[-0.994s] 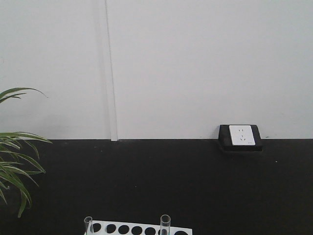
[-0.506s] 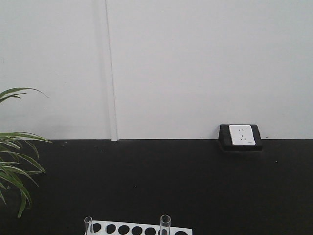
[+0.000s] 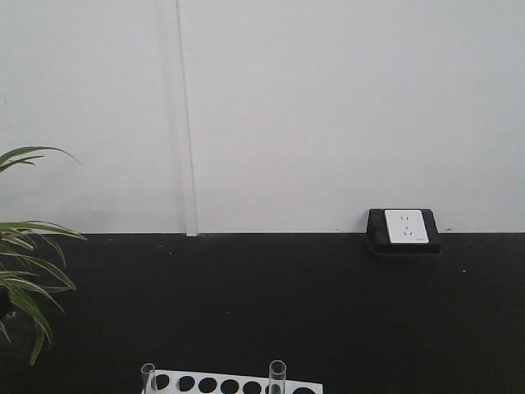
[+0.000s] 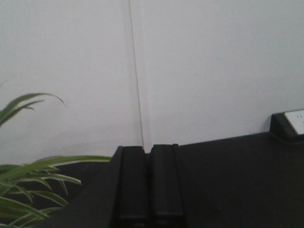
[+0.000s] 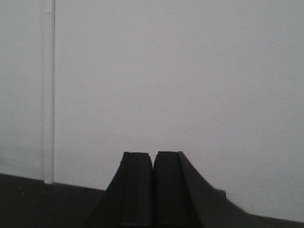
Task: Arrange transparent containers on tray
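Two transparent containers stand upright in a white rack with round holes [image 3: 238, 383] at the bottom edge of the front view: one tube [image 3: 148, 377] at the rack's left end, another tube [image 3: 277, 376] right of the middle. The tray is this rack, partly in view. My left gripper [image 4: 148, 148] is shut, its two black fingers pressed together and pointing at the white wall, holding nothing. My right gripper [image 5: 153, 154] is likewise shut and empty, raised toward the wall. Only the tip of my left gripper shows in the front view, at the left edge.
A black table surface [image 3: 328, 312] runs back to a white wall. A green plant [image 3: 25, 279] reaches in from the left, with its leaves [image 4: 33, 171] near my left gripper. A white socket in a black box [image 3: 404, 229] sits at the back right.
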You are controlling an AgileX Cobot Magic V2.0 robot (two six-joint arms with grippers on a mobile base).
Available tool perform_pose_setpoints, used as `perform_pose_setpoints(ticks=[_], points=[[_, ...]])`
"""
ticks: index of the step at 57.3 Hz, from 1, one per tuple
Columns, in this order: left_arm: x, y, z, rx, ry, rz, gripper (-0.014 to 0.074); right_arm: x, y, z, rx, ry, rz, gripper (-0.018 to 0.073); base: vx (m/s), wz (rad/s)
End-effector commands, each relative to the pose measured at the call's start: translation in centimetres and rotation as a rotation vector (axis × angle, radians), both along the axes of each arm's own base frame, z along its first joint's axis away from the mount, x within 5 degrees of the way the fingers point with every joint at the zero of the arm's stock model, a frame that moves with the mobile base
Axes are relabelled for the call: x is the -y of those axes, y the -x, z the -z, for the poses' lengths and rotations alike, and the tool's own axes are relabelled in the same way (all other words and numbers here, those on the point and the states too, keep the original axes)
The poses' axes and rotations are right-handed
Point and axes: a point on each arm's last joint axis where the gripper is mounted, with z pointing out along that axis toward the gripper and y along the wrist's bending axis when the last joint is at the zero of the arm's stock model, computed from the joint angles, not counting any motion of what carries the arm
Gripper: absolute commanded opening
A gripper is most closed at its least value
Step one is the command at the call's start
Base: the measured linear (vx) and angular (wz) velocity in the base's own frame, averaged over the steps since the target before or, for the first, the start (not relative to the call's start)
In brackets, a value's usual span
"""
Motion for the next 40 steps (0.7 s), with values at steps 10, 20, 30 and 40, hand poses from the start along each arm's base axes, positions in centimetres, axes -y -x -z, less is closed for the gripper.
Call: perform_pose_setpoints(ticks=[10, 20, 30, 40], points=[[0.25, -0.76, -1.64, 0.107, 0.039, 0.01, 0.0083, -0.11, -1.32, -1.03, 0.073, 0.001, 0.014, 0.0093, 0.0, 0.0], [0.25, -0.73, -1.65, 0.107, 0.038, 0.01, 0.0256, -0.11, -1.33, -1.01, 0.07, -0.003, 0.014, 0.0321, 0.0, 0.0], [0.25, -0.77, -1.56, 0.099, 0.034, 0.01, 0.0468, -0.1, -1.32, -1.04, 0.073, -0.005, 0.014, 0.0583, 0.0, 0.0], [0.26, -0.79, -1.56, 0.1, 0.034, 0.01, 0.0584, -0.1, -1.32, -1.04, 0.072, -0.012, 0.013, 0.072, 0.0, 0.0]])
